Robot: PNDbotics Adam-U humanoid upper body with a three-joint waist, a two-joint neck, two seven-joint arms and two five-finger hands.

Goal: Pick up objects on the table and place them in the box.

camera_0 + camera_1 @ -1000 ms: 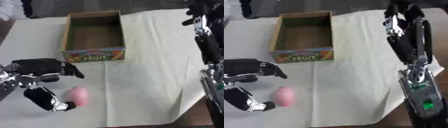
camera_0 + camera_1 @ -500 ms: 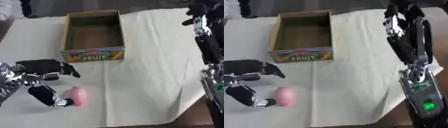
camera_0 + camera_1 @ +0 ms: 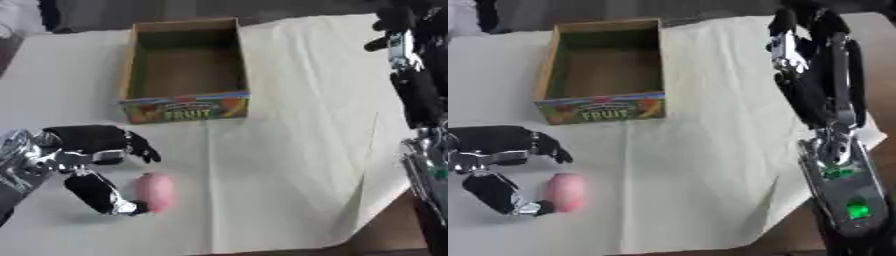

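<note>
A pink egg-shaped object (image 3: 155, 191) lies on the white table cover near the front left. My left hand (image 3: 87, 150) sits just left of it, open, with the fingers curved above the object and the thumb (image 3: 103, 196) low beside it, its tip touching or nearly touching the pink side. The cardboard fruit box (image 3: 183, 70) stands open and empty at the back, its printed front wall facing me. My right arm (image 3: 820, 100) is raised along the right side; its hand (image 3: 785, 30) shows high up, away from the objects, fingers unclear.
The white cover (image 3: 297, 130) spans the table, with its edge and a brown tabletop corner (image 3: 385, 225) at the front right. Open cloth lies between the box and the pink object.
My left hand has slid a little left and down, closing slightly around the pink object. The right arm has stayed in place.
</note>
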